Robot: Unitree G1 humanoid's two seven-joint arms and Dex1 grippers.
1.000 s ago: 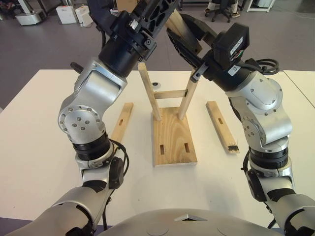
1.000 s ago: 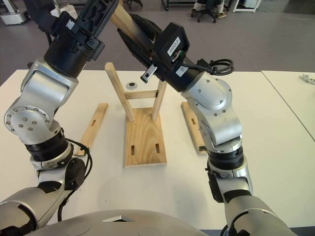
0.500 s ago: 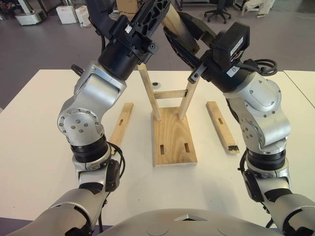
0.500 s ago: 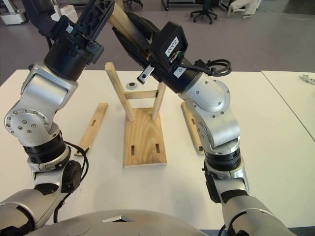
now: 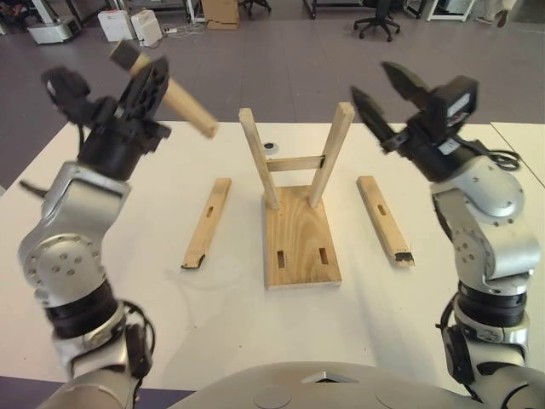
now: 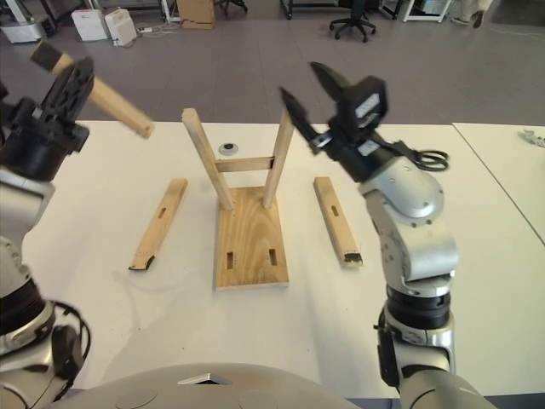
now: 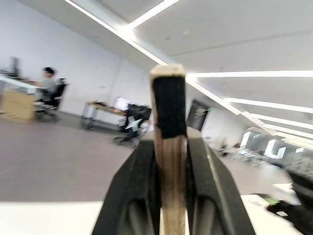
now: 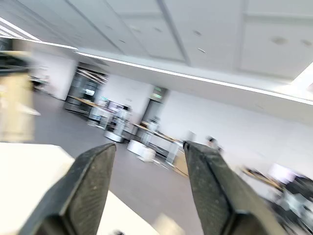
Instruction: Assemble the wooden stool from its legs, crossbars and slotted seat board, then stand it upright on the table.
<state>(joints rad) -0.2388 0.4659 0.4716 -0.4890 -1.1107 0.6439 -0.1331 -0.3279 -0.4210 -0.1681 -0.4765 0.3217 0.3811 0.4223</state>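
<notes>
The slotted seat board (image 5: 300, 243) lies flat at the table's middle. Two legs (image 5: 257, 158) stand in its far slots, leaning apart and joined by a crossbar (image 5: 295, 163). High over the table's left side, my left gripper (image 5: 140, 81) is shut on a wooden crossbar (image 5: 174, 100) with a dark end; the same crossbar (image 7: 170, 147) is clamped between both fingers in the left wrist view. My right gripper (image 5: 375, 81) hangs open in the air to the right of the standing legs, holding nothing, its fingers (image 8: 93, 186) spread wide.
One loose slotted wooden piece (image 5: 207, 223) lies left of the seat board, another (image 5: 385, 220) on its right. A small round fitting (image 5: 271, 147) sits on the table behind the legs. The white table (image 5: 102, 281) has bare room in front and at both sides.
Both arms have swung apart from above the standing legs. The left gripper carried the wooden crossbar to the left; the right gripper came off it, opened and moved right.
</notes>
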